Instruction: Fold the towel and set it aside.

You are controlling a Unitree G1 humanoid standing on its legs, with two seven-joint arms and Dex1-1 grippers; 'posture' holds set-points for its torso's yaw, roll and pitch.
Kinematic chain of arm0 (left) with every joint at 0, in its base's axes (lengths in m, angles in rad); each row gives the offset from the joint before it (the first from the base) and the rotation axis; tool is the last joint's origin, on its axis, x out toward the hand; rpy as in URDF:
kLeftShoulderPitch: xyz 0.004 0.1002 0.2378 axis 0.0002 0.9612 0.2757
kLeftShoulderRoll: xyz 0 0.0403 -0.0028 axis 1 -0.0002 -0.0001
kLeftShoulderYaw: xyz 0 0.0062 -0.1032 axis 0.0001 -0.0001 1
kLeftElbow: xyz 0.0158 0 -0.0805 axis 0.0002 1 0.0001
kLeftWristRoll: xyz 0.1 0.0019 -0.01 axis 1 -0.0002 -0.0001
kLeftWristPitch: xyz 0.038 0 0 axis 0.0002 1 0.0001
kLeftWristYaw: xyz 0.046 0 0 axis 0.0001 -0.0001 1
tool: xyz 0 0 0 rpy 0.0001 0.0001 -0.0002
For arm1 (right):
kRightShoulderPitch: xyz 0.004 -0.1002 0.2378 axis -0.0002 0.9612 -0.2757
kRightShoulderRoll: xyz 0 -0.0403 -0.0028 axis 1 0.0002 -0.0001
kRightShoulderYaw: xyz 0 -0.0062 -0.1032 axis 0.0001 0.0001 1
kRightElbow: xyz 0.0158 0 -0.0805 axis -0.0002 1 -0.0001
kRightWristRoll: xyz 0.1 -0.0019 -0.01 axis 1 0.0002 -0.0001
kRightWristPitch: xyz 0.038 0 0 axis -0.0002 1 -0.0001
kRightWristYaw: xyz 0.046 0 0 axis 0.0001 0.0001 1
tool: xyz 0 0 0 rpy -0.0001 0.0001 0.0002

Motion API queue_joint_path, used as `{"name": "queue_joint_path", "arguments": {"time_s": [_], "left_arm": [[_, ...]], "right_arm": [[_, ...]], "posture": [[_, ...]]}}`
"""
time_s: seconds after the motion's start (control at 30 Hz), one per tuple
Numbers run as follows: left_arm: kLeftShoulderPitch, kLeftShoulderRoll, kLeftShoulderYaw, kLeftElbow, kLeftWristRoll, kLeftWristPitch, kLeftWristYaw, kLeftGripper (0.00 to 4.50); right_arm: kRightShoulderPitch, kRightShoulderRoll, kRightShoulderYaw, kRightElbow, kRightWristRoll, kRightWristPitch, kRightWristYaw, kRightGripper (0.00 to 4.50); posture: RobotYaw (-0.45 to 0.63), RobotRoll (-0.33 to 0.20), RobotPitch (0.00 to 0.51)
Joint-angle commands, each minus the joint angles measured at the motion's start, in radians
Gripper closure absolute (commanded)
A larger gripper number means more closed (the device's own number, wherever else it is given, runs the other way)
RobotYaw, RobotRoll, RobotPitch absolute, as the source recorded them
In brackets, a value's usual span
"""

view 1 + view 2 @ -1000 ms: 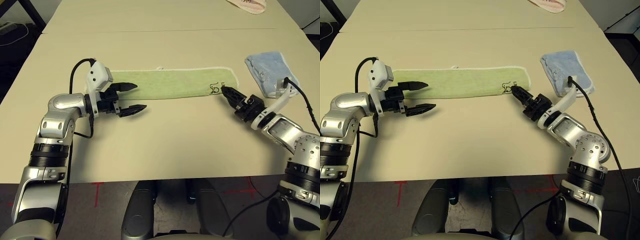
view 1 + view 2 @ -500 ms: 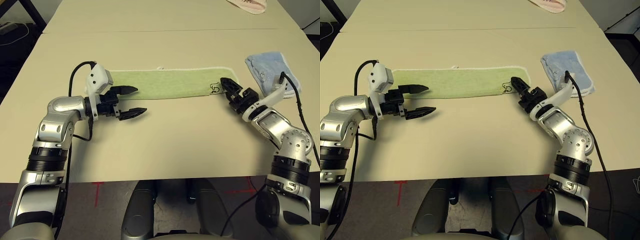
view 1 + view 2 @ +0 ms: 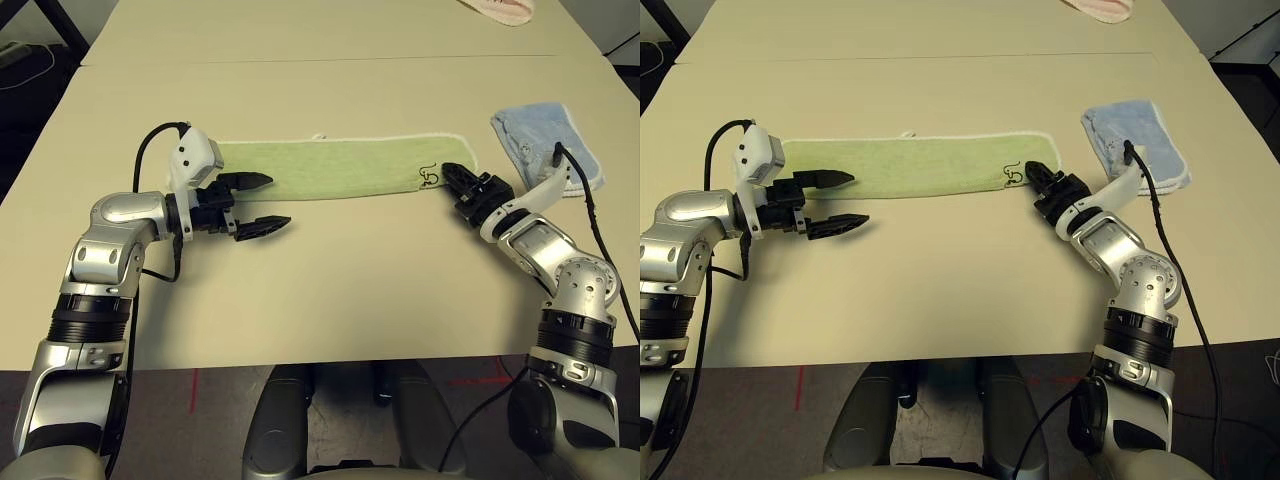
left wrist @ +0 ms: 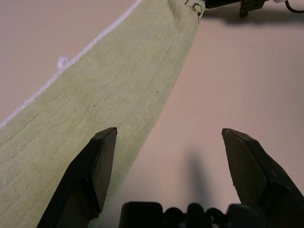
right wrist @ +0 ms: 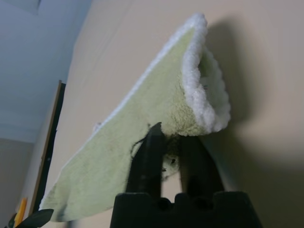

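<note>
Towel (image 3: 330,168): light green terry, white corded edging, folded into a long narrow strip lying flat on the counter (image 3: 340,290). Small dark handwritten mark sits near its right end. That end's near corner is lifted slightly off the counter, pinched in the right claw (image 5: 170,152).

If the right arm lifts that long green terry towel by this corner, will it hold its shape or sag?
Likely sag: the light green terry towel lies limp and flat on the table, and its corner already curls around the right gripper shut on it. It is probably light, yet the far end by the open left gripper may drag.
</note>
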Motion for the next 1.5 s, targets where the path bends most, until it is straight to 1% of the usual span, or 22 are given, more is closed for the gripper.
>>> {"name": "queue_joint_path", "arguments": {"time_s": [0.03, 0.33, 0.57, 0.8, 1.0, 1.2, 1.3, 1.37, 1.5], "left_arm": [[0.013, 0.015, -0.007, -0.023, -0.011, 0.01, -0.016, 0.0], [0.013, 0.023, -0.014, -0.024, -0.014, 0.02, -0.025, 0.0], [0.007, 0.022, -0.014, -0.016, -0.01, 0.02, -0.028, 0.0], [-0.011, 0.011, -0.006, -0.01, -0.021, 0.037, -0.018, 0.0], [-0.025, 0.003, 0.0, -0.007, -0.03, 0.055, -0.007, 0.0], [-0.031, 0.003, 0.002, -0.002, -0.037, 0.061, 0.001, 0.0], [-0.037, 0.001, 0.004, 0.001, -0.044, 0.067, 0.008, 0.0], [-0.04, 0.0, 0.003, 0.003, -0.044, 0.066, 0.009, 0.0], [-0.042, 0.001, 0.001, 0.005, -0.044, 0.064, 0.013, 0.0]], "right_arm": [[0.037, -0.009, 0.001, -0.001, 0.002, 0.014, -0.019, 4.47], [0.081, -0.026, 0.004, -0.044, 0.008, 0.024, -0.02, 4.47], [0.099, -0.072, -0.018, -0.06, 0.003, 0.002, -0.022, 4.47], [0.082, -0.148, -0.039, -0.037, -0.021, -0.05, 0.02, 4.47], [0.083, -0.229, -0.019, -0.003, -0.08, -0.094, 0.097, 4.47], [0.094, -0.323, 0.03, -0.004, -0.155, -0.133, 0.258, 4.47], [0.093, -0.354, 0.056, -0.009, -0.182, -0.148, 0.327, 4.47], [0.092, -0.373, 0.092, -0.014, -0.219, -0.168, 0.38, 4.47], [0.075, -0.383, 0.146, -0.017, -0.274, -0.204, 0.445, 4.47]], "posture": [[0.07, 0.0, 0.244], [0.07, 0.0, 0.242], [0.06, 0.0, 0.235], [0.05, 0.0, 0.231], [0.05, 0.0, 0.226], [0.05, 0.0, 0.223], [0.05, 0.0, 0.222], [0.05, 0.0, 0.221], [0.05, 0.0, 0.221]]}}
